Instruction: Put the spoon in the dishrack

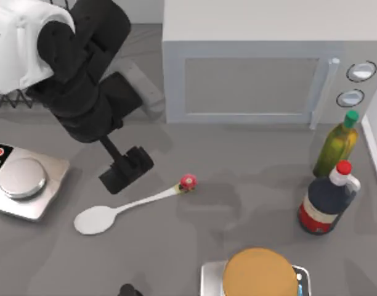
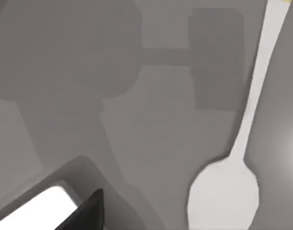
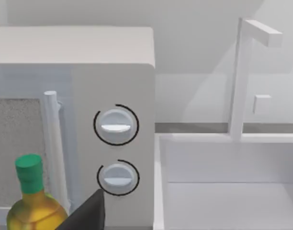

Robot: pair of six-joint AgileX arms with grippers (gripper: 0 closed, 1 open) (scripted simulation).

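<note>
Spoon (image 1: 124, 206) lies flat on the desk (image 1: 238, 197), white bowl toward the left, red knob toward the middle. Left hand (image 1: 127, 169) hovers just above the handle, apart from it; whether its fingers are spread I cannot tell. Dishrack (image 1: 13, 98) waits at far left, under the arm. Risk: that thin handle skids or twists away if the pinch lands off-centre.

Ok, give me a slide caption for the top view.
Left pincer hovers just beside the spoon lying flat on the table, dishrack at far left.
</note>
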